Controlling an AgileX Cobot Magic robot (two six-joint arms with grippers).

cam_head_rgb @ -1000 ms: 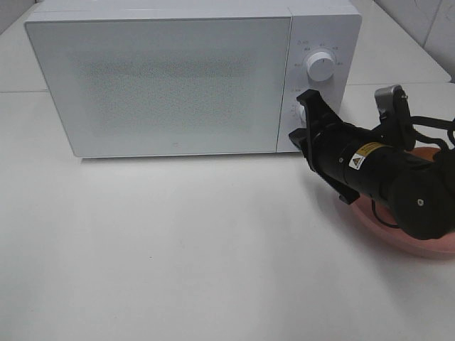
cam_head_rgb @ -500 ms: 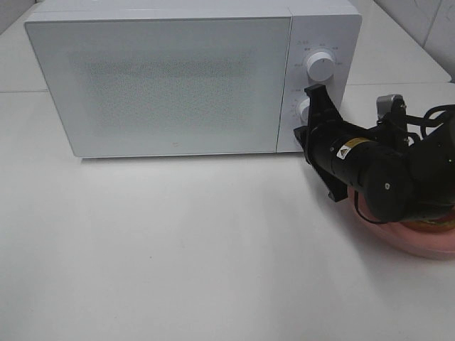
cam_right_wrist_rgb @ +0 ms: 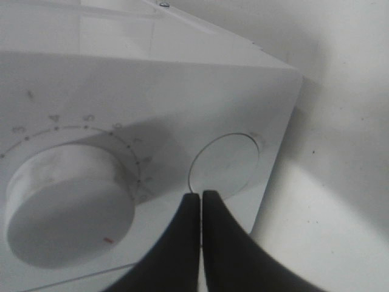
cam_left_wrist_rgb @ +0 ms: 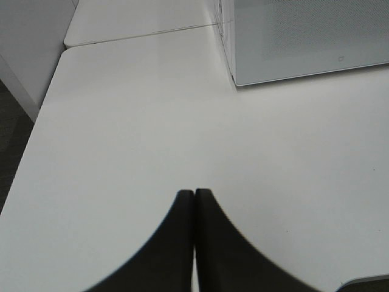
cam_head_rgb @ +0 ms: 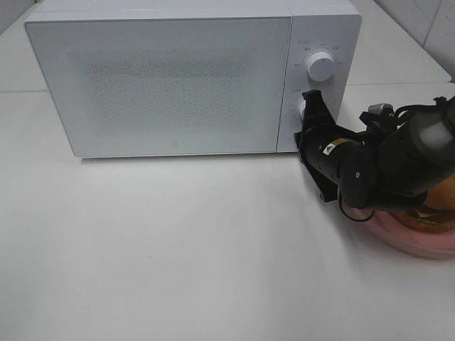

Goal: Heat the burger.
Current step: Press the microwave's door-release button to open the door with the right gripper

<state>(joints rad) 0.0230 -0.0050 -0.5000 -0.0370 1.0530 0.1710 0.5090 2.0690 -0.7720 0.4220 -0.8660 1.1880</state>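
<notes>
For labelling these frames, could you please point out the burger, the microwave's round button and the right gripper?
burger (cam_head_rgb: 436, 214): exterior high view, on its visible edge beside the arm.
round button (cam_right_wrist_rgb: 226, 157): right wrist view, on its flat face.
right gripper (cam_right_wrist_rgb: 200, 196): right wrist view, between its closed fingertips.

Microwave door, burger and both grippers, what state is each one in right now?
microwave door, closed.
burger, on the pink plate, partly hidden by the right arm.
right gripper, shut, tips at the round button.
left gripper, shut, empty, above the table.
</notes>
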